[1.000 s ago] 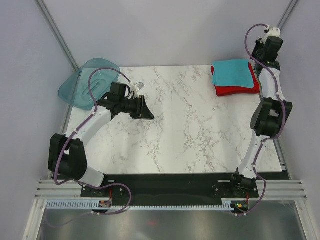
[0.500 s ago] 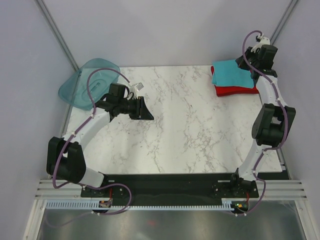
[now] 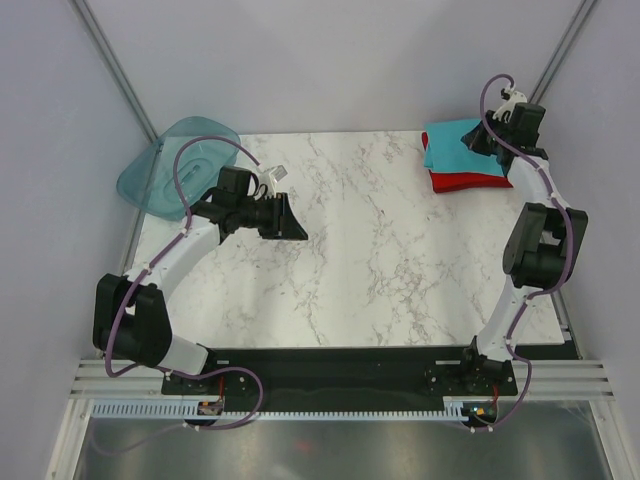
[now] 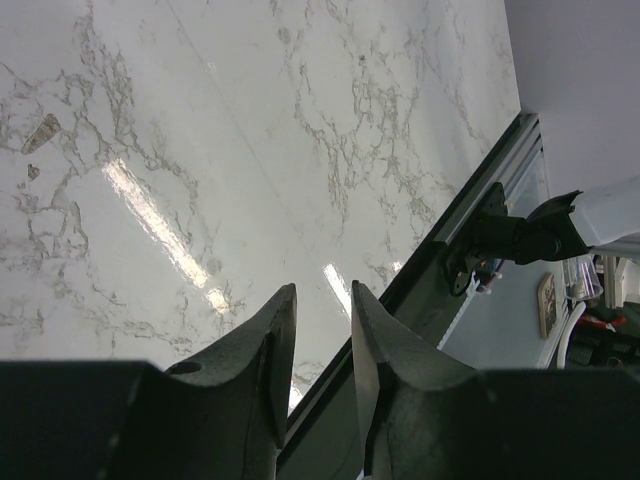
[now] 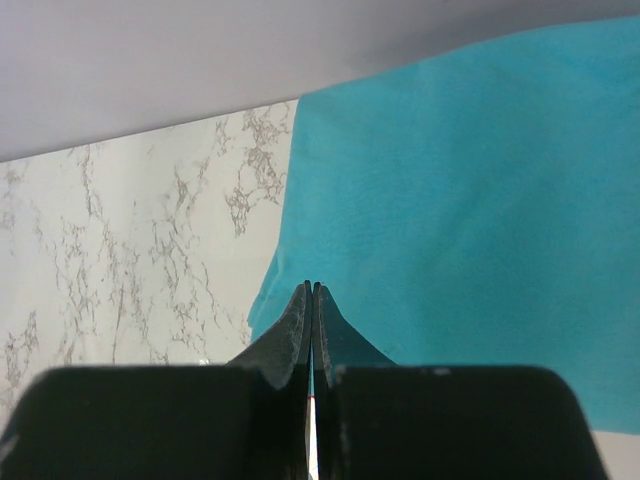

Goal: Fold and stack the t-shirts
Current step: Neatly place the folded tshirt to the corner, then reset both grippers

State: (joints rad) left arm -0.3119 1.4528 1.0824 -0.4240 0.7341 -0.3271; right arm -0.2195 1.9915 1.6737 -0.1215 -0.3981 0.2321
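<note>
The teal shirt point(image 3: 455, 148) lies folded on the red shirt point(image 3: 470, 182) at the tabletop's point(image 3: 380, 250) far right corner. The right tool point(image 5: 311, 290) hangs over that corner, pinched closed and empty. The left tool point(image 4: 323, 300) is over the tabletop's left side, about a quarter open and empty. Stacking looks done, but next the right tool should open and go down to adjust the teal shirt.

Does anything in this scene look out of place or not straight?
The turquoise t-shirt lies on the red t-shirt, but not squarely: a red strip shows along the near edge. The translucent tray at the far left corner seems to overhang the table edge. Nothing looks spilled or damaged.
</note>
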